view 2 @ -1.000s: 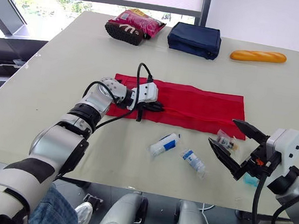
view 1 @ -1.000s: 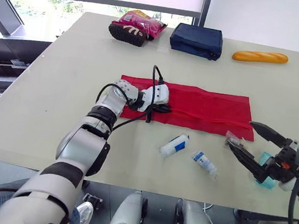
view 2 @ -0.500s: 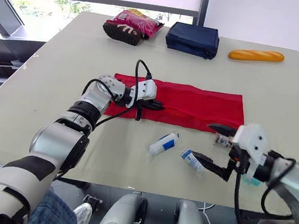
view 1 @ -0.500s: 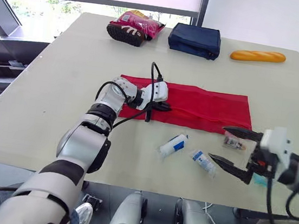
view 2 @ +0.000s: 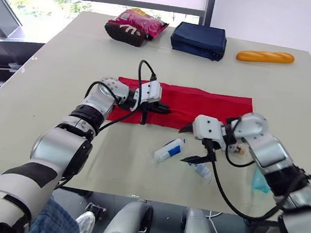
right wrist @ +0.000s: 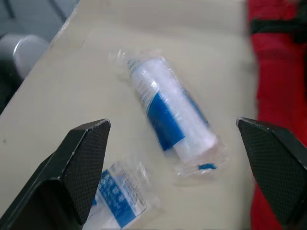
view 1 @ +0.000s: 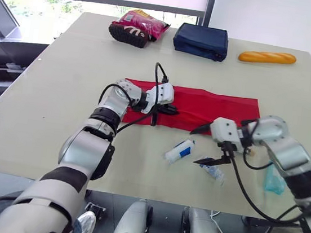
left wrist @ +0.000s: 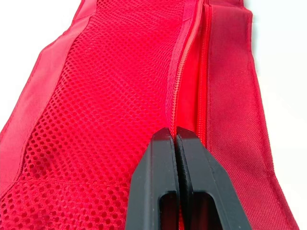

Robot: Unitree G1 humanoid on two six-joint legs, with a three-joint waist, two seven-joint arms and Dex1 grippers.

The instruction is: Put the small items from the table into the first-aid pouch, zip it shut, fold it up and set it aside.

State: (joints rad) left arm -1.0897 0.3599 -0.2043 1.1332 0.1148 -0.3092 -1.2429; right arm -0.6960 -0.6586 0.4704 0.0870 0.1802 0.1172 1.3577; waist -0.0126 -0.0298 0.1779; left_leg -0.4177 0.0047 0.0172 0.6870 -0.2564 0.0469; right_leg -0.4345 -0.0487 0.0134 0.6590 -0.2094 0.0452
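Left pincer pinched shut on the zip seam of the flat red mesh pouch lying centre of the smooth beige bench, right pincer spread wide facing a cylindrical white-and-blue roll in crinkly clear wrap near the pouch, window behind far edge.

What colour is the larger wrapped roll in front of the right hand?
The roll is white with a blue band, under clear wrap. The right wrist view shows it best.
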